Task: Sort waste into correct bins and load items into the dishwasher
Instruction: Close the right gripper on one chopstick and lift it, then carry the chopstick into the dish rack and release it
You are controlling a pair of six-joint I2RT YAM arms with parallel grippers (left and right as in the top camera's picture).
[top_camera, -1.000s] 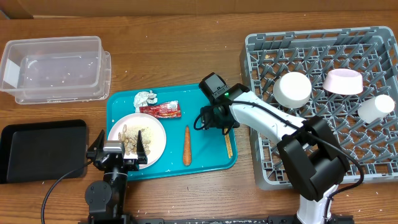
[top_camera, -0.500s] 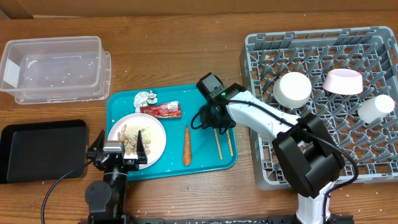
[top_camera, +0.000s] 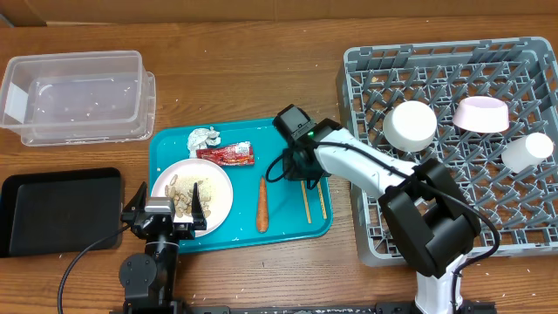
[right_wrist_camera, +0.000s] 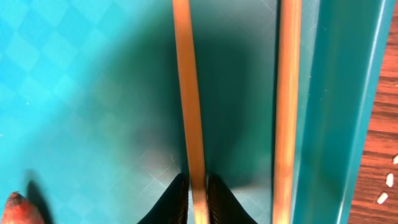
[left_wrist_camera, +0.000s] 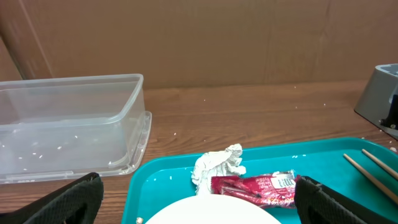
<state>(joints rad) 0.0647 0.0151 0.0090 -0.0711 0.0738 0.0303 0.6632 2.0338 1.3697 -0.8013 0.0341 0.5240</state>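
Observation:
Two wooden chopsticks (top_camera: pixel 306 202) lie side by side at the right end of the teal tray (top_camera: pixel 266 139). My right gripper (right_wrist_camera: pixel 198 199) is shut on the left chopstick (right_wrist_camera: pixel 189 112), and the other chopstick (right_wrist_camera: pixel 287 112) lies free by the tray rim. The plate (top_camera: pixel 192 194) holds rice and scraps. Behind it lie the crumpled white napkin and the red wrapper (top_camera: pixel 225 154), and the carrot (top_camera: pixel 261 203) lies mid-tray. My left gripper (left_wrist_camera: pixel 199 199) stands open over the plate's near edge. A white bowl (top_camera: pixel 410 125), a pink bowl (top_camera: pixel 480 114) and a cup (top_camera: pixel 527 151) sit in the dishwasher (top_camera: pixel 453 218).
The clear tub (top_camera: pixel 74 94) stands at the back left and the black tray (top_camera: pixel 57 209) at the front left. The grey rack fills the right side, close to the teal tray's right rim (right_wrist_camera: pixel 336 124).
My right gripper's jaws have closed on the left chopstick, and the arm has shifted slightly left. The left arm has not moved.

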